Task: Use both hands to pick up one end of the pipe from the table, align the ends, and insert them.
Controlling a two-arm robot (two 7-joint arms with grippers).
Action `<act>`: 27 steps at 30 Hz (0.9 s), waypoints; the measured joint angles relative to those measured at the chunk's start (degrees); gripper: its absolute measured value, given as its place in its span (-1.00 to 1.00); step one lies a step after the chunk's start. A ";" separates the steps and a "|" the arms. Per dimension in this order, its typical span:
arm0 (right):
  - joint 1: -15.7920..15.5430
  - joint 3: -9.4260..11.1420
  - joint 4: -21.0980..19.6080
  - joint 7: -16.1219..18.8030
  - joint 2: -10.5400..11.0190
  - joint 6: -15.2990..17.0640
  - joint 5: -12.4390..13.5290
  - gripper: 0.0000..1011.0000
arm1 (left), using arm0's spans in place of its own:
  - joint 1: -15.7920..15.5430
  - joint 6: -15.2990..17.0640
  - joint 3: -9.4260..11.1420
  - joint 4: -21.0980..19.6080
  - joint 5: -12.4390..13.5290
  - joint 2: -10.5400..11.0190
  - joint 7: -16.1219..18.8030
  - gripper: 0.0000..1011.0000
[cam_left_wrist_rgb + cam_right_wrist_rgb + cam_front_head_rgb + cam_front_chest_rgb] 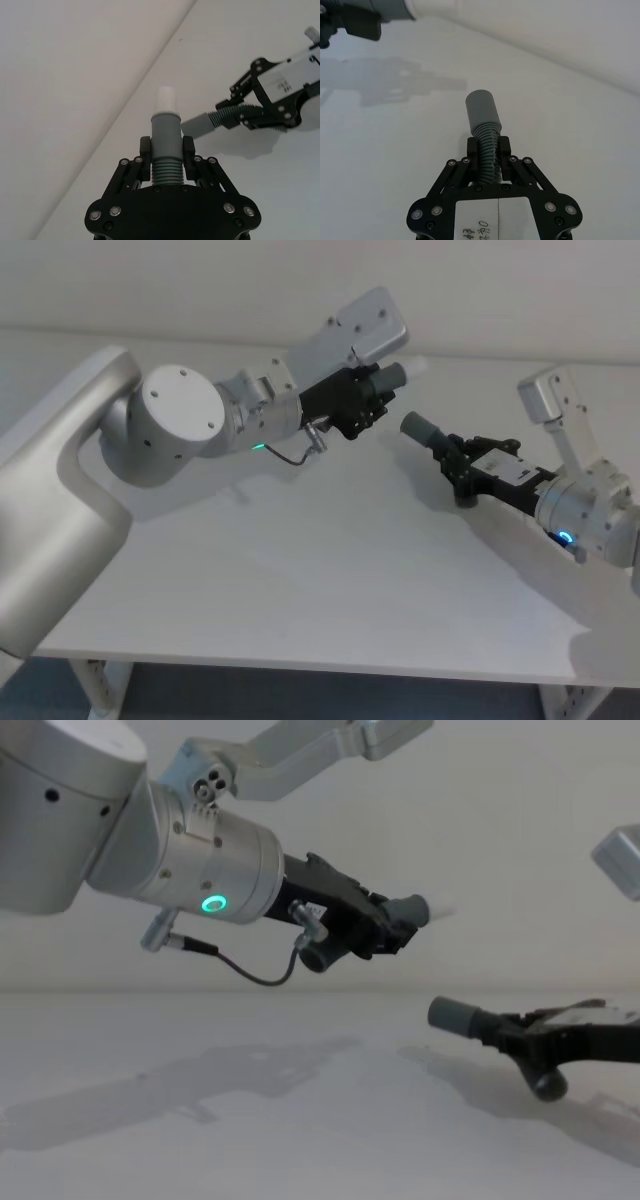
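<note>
My left gripper (368,398) is shut on a short grey pipe piece (398,373) held high over the table (300,580), its pale narrow tip (419,366) pointing away from the arm. In the left wrist view the fingers (145,147) clamp the lower part of its smooth sleeve, at the top of the ribs. My right gripper (456,456) is shut on the other pipe piece, whose wide grey socket (418,428) points up toward the left. In the chest view the socket (452,1013) sits lower than the pale tip (440,908), with a clear gap between the two ends.
The white table runs to its front edge (330,665). A pale wall (200,280) rises behind it. The left arm's big silver elbow (170,425) and a loose black cable (295,455) hang over the left half of the table.
</note>
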 joint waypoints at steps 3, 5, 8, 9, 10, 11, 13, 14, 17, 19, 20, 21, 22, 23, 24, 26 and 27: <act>-0.17 0.19 -0.15 -0.02 0.48 -1.87 -0.40 -0.53 | -1.20 -0.27 0.78 0.25 0.62 0.48 -1.75 -0.29; -0.37 0.37 -0.28 -0.02 0.95 -3.82 -0.84 -0.53 | -2.22 -0.54 1.56 0.30 1.24 1.06 -2.98 -0.29; -0.68 0.72 -0.43 0.04 1.71 -6.32 -1.43 -0.53 | -3.16 -1.01 2.32 0.22 2.12 1.83 -4.25 -0.29; -0.76 0.80 -0.49 0.04 1.89 -6.98 -1.57 -0.53 | -3.36 -1.19 2.49 0.15 2.36 2.04 -4.49 -0.29; -0.95 1.02 -0.59 0.17 2.37 -8.48 -1.95 -0.53 | -3.76 -1.63 2.85 -0.09 2.93 2.54 -4.97 -0.29; -1.03 1.10 -0.63 0.25 2.58 -9.17 -2.10 -0.53 | -3.91 -1.89 2.99 -0.23 3.24 2.77 -5.20 -0.29; -1.31 1.38 -0.78 0.44 3.26 -11.12 -2.60 -0.53 | -4.27 -2.53 3.34 -0.67 3.94 3.43 -5.68 -0.29; -1.40 1.48 -0.82 0.53 3.50 -12.06 -2.82 -0.53 | -4.27 -2.53 3.34 -0.67 3.94 3.43 -5.68 -0.29; -1.79 1.93 -1.03 0.94 4.61 -15.06 -3.66 -0.53 | -4.67 -3.43 3.64 -1.67 4.91 4.70 -6.20 -0.29; -1.98 2.15 -1.13 1.12 5.19 -16.48 -4.06 -0.53 | -4.77 -3.73 3.66 -2.13 5.28 5.15 -6.35 -0.29; -2.20 2.38 -1.25 1.31 5.86 -17.95 -4.44 -0.53 | -4.79 -3.84 3.66 -2.28 5.43 5.27 -6.39 -0.29; -2.29 2.50 -1.29 1.42 6.17 -18.88 -4.70 -0.53 | -4.83 -4.07 3.67 -2.75 5.70 5.65 -6.46 -0.29; -2.40 2.60 -1.34 1.52 6.49 -19.59 -4.93 -0.53 | -4.84 -4.20 3.66 -2.95 5.88 5.82 -6.49 -0.29; -2.50 2.73 -1.40 1.66 6.80 -20.35 -5.13 -0.53 | -4.85 -4.38 3.65 -3.35 6.08 6.08 -6.51 -0.29; -2.75 3.01 -1.50 1.88 7.56 -21.88 -5.58 -0.53 | -4.85 -4.53 3.63 -3.54 6.24 6.20 -6.51 -0.29; -3.11 3.42 -1.63 2.30 8.68 -24.49 -6.34 -0.53 | -4.86 -4.89 3.61 -4.11 6.60 6.51 -6.53 -0.29; -3.19 3.49 -1.66 2.44 8.92 -25.29 -6.54 -0.53 | -4.87 -5.07 3.61 -4.27 6.76 6.59 -6.55 -0.29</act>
